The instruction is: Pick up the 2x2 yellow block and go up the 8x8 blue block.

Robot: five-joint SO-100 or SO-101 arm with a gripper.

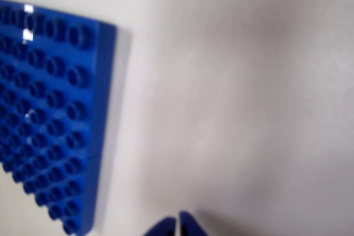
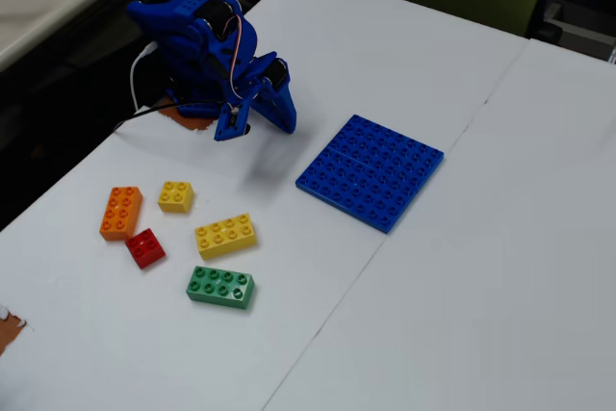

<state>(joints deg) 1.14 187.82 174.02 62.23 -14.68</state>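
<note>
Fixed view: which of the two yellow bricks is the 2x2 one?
The small square yellow brick, four studs, lying beside the orange brick. The other yellow brick is longer, with eight studs, and sits just above the green brick.

Wrist view close above 8x8 blue block (image 1: 52, 114); fixed view high.

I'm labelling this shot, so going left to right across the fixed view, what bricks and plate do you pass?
Orange brick → red brick → 2x2 yellow block → long yellow brick, with the green brick just below it → 8x8 blue block.
</note>
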